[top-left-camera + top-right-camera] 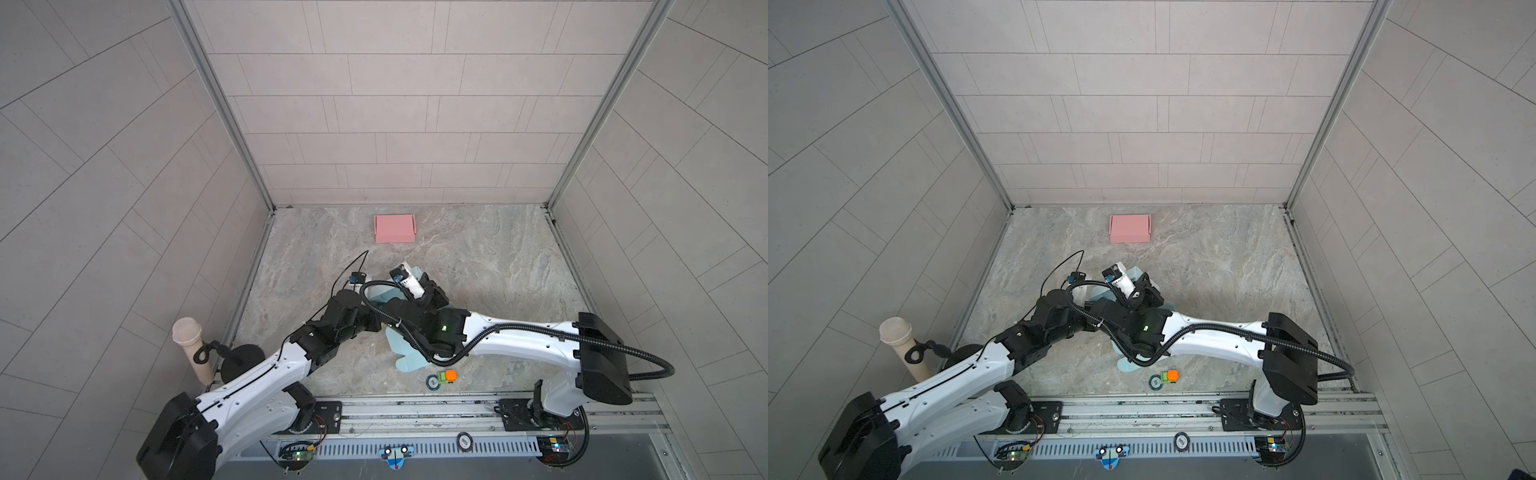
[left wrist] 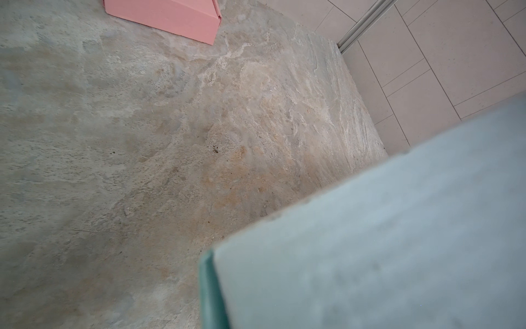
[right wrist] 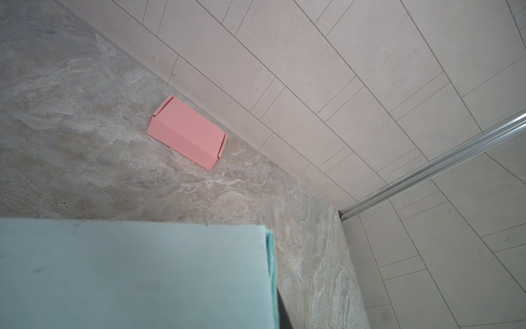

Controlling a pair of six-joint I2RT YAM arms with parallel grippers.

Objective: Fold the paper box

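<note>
The light blue paper box [image 1: 409,362] [image 1: 1128,365] lies partly folded mid-table, mostly covered by my two arms, which meet over it. One blurred blue panel [image 2: 370,242] fills the near corner of the left wrist view. In the right wrist view a doubled blue wall [image 3: 128,270] stands close, with a dark sliver beside its edge. Both pairs of jaws are hidden by the paper, and in both top views by the arms. The left arm's wrist [image 1: 345,307] and the right arm's wrist [image 1: 432,293] sit right above the box. Each gripper appears shut on a panel.
A folded pink box [image 1: 394,228] [image 1: 1130,228] [image 2: 170,17] [image 3: 186,132] rests near the back wall. A small orange and green object [image 1: 448,376] and a round green ring [image 1: 433,381] lie near the front rail. A beige microphone [image 1: 189,345] stands at the left.
</note>
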